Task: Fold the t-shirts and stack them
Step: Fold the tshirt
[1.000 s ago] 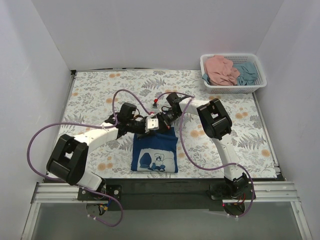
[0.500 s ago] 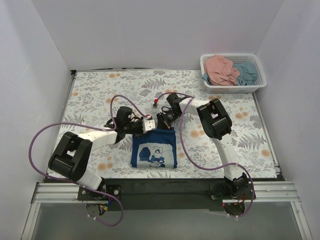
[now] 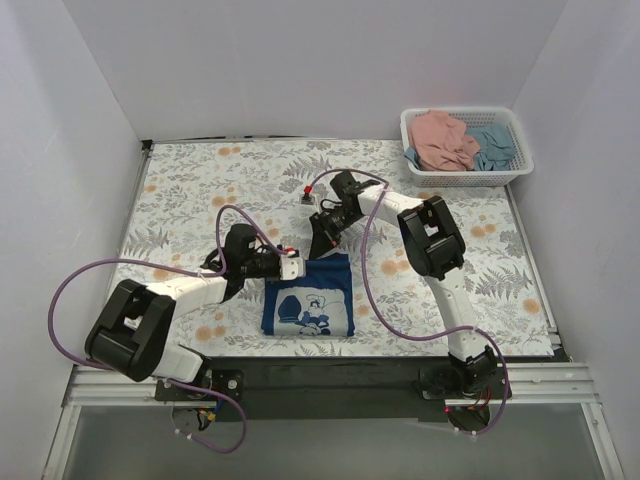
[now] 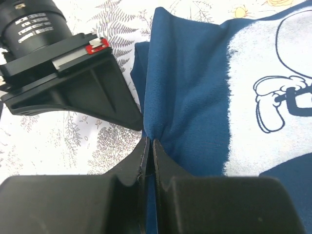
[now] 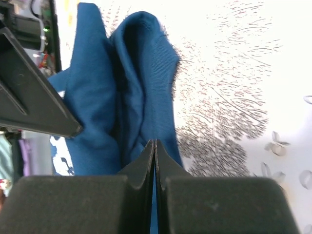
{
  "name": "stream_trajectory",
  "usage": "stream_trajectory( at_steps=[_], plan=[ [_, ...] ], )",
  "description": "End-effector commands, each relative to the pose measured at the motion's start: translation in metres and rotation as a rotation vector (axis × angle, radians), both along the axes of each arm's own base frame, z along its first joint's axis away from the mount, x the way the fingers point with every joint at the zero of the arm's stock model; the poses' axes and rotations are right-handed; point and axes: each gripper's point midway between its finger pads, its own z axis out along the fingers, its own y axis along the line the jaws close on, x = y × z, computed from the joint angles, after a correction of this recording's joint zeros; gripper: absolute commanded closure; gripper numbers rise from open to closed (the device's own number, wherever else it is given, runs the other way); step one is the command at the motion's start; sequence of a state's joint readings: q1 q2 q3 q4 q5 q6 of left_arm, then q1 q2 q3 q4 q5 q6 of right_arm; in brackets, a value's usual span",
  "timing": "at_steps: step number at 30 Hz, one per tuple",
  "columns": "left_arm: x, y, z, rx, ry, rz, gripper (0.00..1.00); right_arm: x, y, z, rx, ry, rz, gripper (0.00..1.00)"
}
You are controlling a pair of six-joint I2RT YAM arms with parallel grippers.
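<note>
The dark navy t-shirt (image 3: 310,305), with a white cartoon print, lies folded on the floral table near the front middle. My left gripper (image 3: 296,266) is near the middle of its far edge, and the left wrist view shows it (image 4: 147,142) shut on a bunched edge of the navy cloth (image 4: 195,97). My right gripper (image 3: 322,248) is at the far edge just beside it, and the right wrist view shows it (image 5: 154,141) shut on a fold of the navy cloth (image 5: 141,83). The salmon pink t-shirt (image 3: 442,138) and the light teal-blue t-shirt (image 3: 492,145) lie crumpled in the basket.
The white lattice basket (image 3: 468,181) stands at the back right corner of the table. White walls enclose the table on three sides. Purple cables loop over both arms. The right gripper's black body (image 4: 63,83) shows close in the left wrist view.
The left arm has turned with its gripper almost in place, still holding the cloth. The right wrist has swung farther from the front, with its gripper still at the shirt's far edge.
</note>
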State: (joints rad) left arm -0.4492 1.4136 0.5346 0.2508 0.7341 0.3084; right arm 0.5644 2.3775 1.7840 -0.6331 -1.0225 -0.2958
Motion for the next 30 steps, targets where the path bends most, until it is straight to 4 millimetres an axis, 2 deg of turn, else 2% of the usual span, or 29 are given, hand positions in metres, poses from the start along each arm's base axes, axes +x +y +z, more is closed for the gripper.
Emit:
stream_trajectory(
  at_steps=[1, 5, 9, 20, 25, 30],
  plan=[
    [-0.003, -0.005, 0.017, -0.027, -0.088, -0.050, 1.00, 0.006, -0.007, 0.004, -0.034, -0.054, 0.021, 0.97],
    [0.003, -0.008, 0.024, -0.044, -0.122, -0.042, 1.00, -0.007, -0.012, -0.024, -0.076, -0.013, 0.050, 0.99],
    [0.013, -0.007, 0.030, -0.056, -0.169, -0.010, 1.00, -0.019, -0.013, -0.031, -0.069, 0.022, 0.079, 0.99],
    [0.046, -0.007, 0.027, -0.061, -0.230, 0.081, 1.00, -0.024, -0.015, -0.033, -0.060, 0.025, 0.099, 0.99],
    [0.046, -0.003, 0.012, -0.035, -0.217, 0.091, 1.00, -0.023, -0.015, -0.033, -0.061, 0.027, 0.100, 0.99],
    [0.049, -0.001, 0.007, -0.042, -0.244, 0.108, 1.00, -0.023, -0.016, -0.032, -0.066, 0.026, 0.100, 0.99]
  ],
)
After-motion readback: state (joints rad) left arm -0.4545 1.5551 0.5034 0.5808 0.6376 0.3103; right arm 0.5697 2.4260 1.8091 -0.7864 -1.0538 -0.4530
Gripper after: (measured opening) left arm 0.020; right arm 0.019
